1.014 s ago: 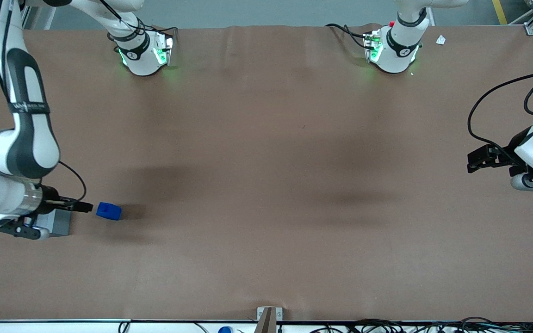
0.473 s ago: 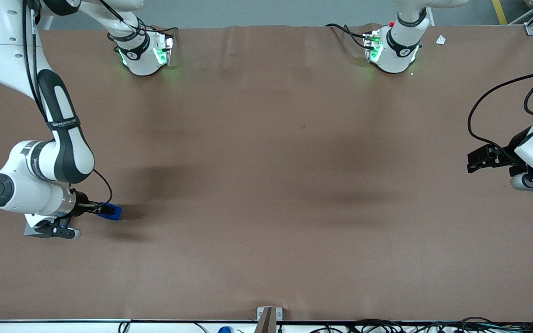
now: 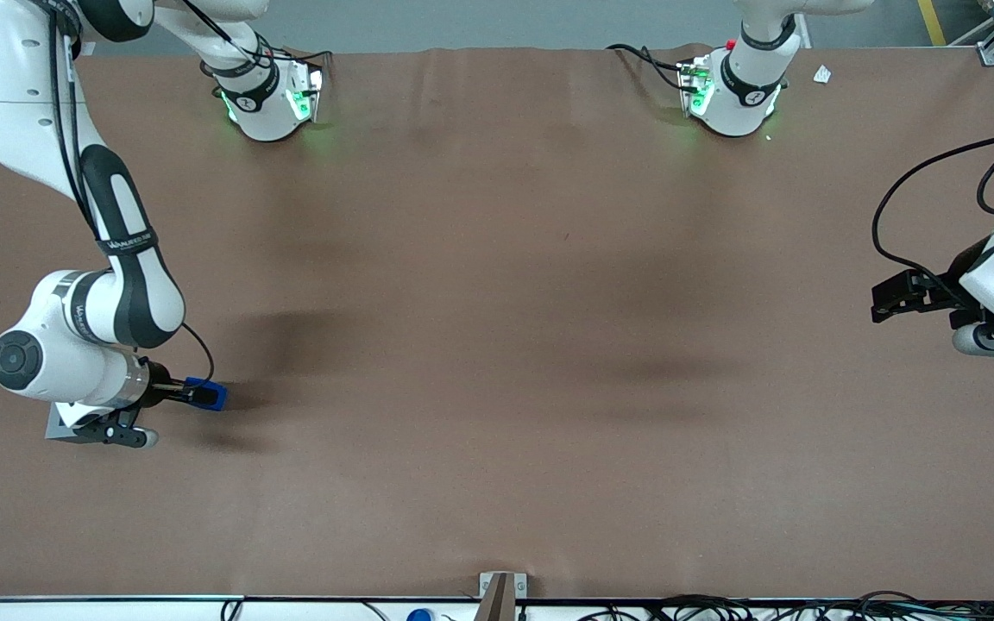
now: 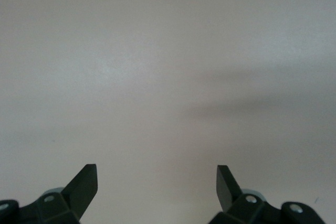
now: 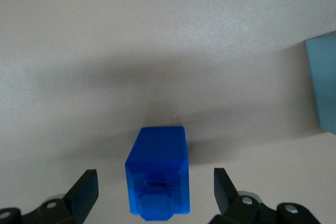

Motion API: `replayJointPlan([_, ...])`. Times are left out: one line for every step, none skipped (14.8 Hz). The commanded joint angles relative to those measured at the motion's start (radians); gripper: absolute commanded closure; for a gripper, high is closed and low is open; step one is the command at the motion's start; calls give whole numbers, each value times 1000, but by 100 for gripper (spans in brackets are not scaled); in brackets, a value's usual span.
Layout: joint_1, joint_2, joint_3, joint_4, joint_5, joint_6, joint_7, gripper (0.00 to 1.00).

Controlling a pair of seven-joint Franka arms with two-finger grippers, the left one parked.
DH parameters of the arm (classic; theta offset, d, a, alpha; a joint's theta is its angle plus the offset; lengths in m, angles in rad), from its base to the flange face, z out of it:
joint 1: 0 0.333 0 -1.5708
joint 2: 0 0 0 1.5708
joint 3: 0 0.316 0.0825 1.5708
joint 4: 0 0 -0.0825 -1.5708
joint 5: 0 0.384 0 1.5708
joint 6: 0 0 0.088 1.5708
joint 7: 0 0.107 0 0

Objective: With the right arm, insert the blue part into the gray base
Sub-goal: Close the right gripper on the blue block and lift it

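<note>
I am looking at a wide bench [image 3: 497, 345] under a plain brown cloth, with the two white arm pedestals lit green at its 12 o'clock edge and a strip of cables along its 6 o'clock edge.

From the front camera, my working white jointed right arm with black link panels [image 3: 109, 259] reaches down at the working arm's end of the bench. Its slim black end effector [image 3: 189, 393] sits low over the small bright-blue plastic block [image 3: 208, 394], which rests on the cloth. The light-gray plastic cube [image 3: 59, 427] is mostly covered by the wrist; only one corner peeks out, at about 8 o'clock from the blue block and slightly nearer the front camera. The two pieces lie near each other without touching.

From the right wrist camera, the end effector [image 5: 156, 192] is released: its two dark fingers [image 5: 84, 195] stand spread on either side of the blue block [image 5: 157, 174], with clear gaps of cloth between each finger and the block's sides. The block shows a dark notch in its top face. An edge of the gray cube [image 5: 323, 82] appears apart from the block.

From the left wrist camera, I see only bare cloth.
</note>
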Motion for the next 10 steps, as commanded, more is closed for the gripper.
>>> replayJointPlan([-5, -6, 2, -10, -15, 11, 9, 43])
replayJointPlan([-6, -6, 2, -9, -22, 11, 9, 59])
replayJointPlan([-6, -4, 2, -9, -25, 11, 10, 69])
replayJointPlan([-8, 1, 2, -7, -25, 11, 10, 72])
replayJointPlan([-8, 1, 2, -7, -25, 11, 10, 75])
replayJointPlan([-8, 2, 2, -7, -25, 13, 12, 79])
replayJointPlan([-8, 4, 2, -7, -25, 13, 12, 90])
replayJointPlan([-6, 4, 2, -5, -25, 11, 12, 99])
replayJointPlan([-9, 2, 2, -1, -25, 8, 6, 100])
replayJointPlan([-9, -1, 2, 5, -25, 1, 1, 100])
